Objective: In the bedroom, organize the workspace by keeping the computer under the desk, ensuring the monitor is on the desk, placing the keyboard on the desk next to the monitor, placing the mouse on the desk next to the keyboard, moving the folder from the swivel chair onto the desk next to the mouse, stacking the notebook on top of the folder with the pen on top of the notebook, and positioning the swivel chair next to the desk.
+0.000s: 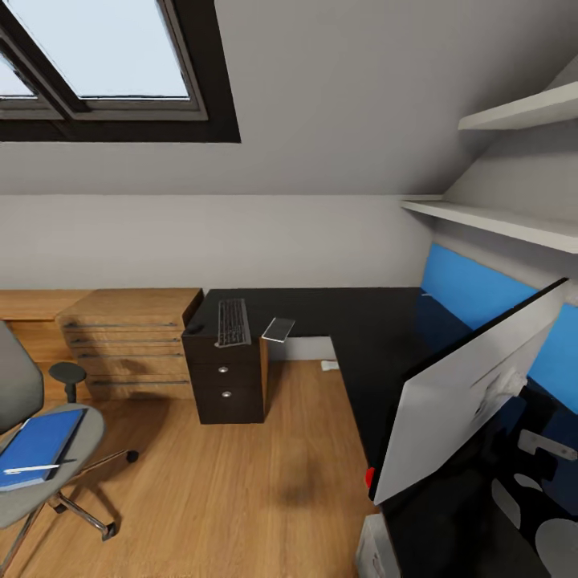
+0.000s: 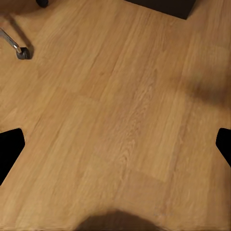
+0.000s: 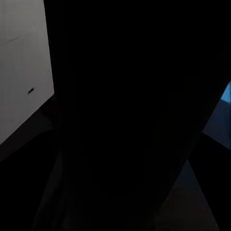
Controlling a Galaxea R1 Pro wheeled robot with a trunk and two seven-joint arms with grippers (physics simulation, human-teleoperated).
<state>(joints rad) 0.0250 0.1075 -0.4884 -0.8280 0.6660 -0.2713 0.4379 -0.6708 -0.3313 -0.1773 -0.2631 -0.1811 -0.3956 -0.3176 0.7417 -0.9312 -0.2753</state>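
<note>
While the monitor (image 1: 461, 401) tilts over the desk (image 1: 377, 337) at four o'clock, grip unreadable, the right arm should settle it upright gently; left fingers (image 2: 9, 151) spread over bare floor (image 2: 120, 110).

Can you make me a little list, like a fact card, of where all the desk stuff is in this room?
keyboard: flat on the far end of the black desk
notebook: on the desk, right of the keyboard
monitor: near the camera at the right, tilted, pale back showing
folder: lying on the swivel chair seat
pen: on top of the folder
chair position: on the wooden floor, apart from the desk
left end effector: open, over bare floor
right end effector: too dark to tell
</note>
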